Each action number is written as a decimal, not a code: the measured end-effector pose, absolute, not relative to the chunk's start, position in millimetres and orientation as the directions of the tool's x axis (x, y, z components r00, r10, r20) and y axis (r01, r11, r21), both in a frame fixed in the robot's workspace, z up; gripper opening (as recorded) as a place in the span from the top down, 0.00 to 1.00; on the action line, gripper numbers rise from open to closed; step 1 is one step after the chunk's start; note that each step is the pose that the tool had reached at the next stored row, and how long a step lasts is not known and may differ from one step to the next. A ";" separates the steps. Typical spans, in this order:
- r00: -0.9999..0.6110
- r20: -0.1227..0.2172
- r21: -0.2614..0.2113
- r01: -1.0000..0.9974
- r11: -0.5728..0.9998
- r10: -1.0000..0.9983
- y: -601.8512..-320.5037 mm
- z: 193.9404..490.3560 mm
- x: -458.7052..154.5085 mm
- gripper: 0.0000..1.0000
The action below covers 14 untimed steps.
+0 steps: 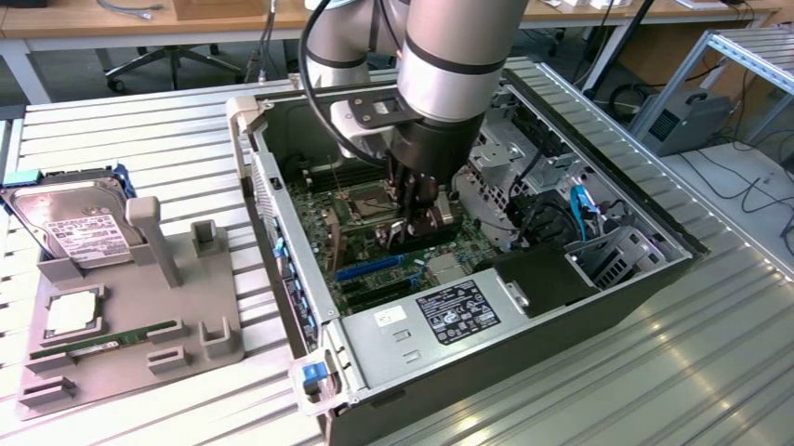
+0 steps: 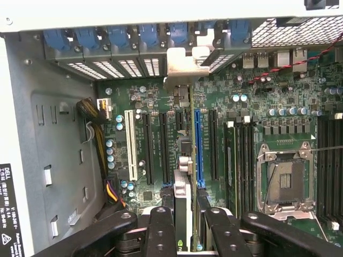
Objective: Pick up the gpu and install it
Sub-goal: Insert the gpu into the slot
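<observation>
In the exterior view my gripper (image 1: 416, 216) is down inside the open computer case (image 1: 496, 334), just over the motherboard (image 1: 325, 223). It is shut on the gpu (image 1: 432, 232), a dark card held upright on its edge. The wrist view looks along the gpu (image 2: 187, 176) edge-on, between my two black fingers (image 2: 161, 227). Its silver bracket (image 2: 181, 67) reaches the row of rear slot covers (image 2: 128, 64). The card stands right beside the long blue slot (image 2: 199, 144), over the motherboard (image 2: 257, 96). Whether its lower edge sits in a slot I cannot tell.
A grey holder tray (image 1: 186, 307) on the exterior view's left carries a hard drive (image 1: 74, 228) and a green RAM stick (image 1: 106, 342). Inside the case are the CPU socket (image 2: 284, 182), black slots (image 2: 147, 147), a white slot (image 2: 128, 142) and a cable bundle (image 2: 96, 115).
</observation>
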<state>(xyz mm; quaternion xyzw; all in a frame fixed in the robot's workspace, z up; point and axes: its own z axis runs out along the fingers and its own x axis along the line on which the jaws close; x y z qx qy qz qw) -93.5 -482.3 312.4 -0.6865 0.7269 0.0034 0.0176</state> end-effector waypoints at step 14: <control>-0.058 -0.012 -0.020 -0.998 0.058 -0.998 -479.6 307.8 -94.2 0.73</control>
